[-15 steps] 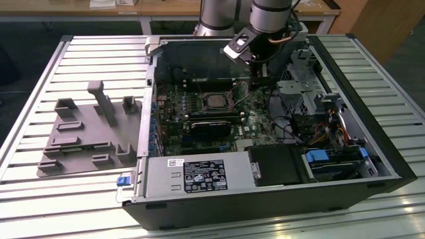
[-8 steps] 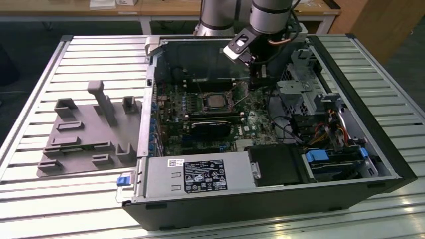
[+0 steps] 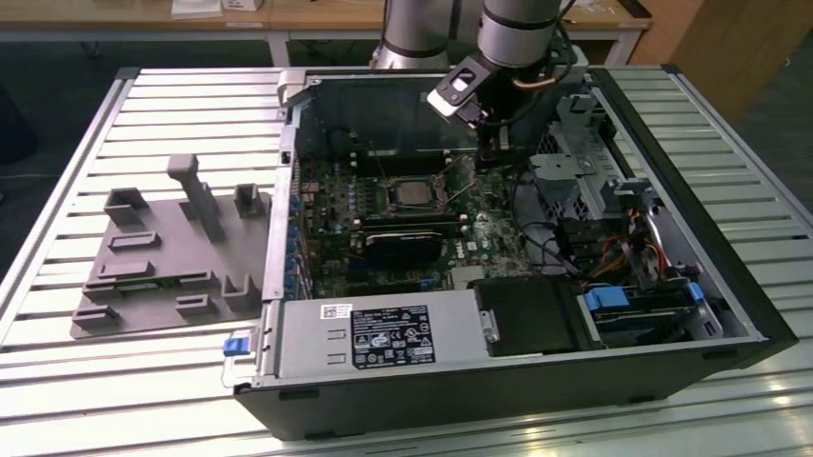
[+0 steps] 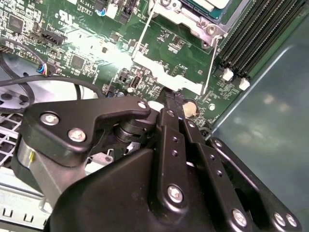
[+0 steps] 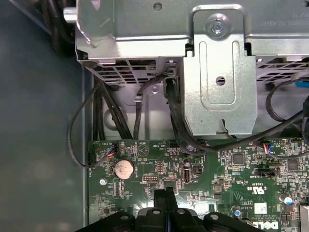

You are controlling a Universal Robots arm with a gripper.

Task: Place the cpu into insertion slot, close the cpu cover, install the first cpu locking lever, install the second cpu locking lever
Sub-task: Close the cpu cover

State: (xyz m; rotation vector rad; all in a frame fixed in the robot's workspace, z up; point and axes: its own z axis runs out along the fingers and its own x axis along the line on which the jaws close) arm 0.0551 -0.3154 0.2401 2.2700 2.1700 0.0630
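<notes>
**Position.** In the exterior view the cpu [image 3: 409,193] lies flat in the slot [image 3: 383,194], just above the middle of the frame, inside the open case [image 3: 711,286] on the bench [image 3: 166,105]. In the second wrist view the cover [image 4: 186,19] stands open near the middle, between the chip and the claw's fingertips. It appears to be raised off the chip.

**Claw.** The claw [image 3: 498,168] hangs low over the board [image 5: 231,183], near the slot on its right in the exterior view. In the first wrist view its fingers [image 5: 162,195] are drawn together, with nothing seen between them.

**Handling (judgement).**
- Cpu: light, rigid and fragile underneath. Hold it only by opposite edges.
- Cover: thin stiff plate. Press on its rim, not through the window.
- Levers: thin sprung steel wire, hard and slippery. Each is best taken at its free end, where leverage is greatest.

**Orientation.**
- The cpu is square and face up, with no long axis.
- In the second wrist view, one lever [image 4: 144,30] and the other lever [image 4: 213,63] run nearly parallel from the top of the frame down toward the claw, one along each side of the cover.
- Whether either lever is latched cannot be told.
</notes>
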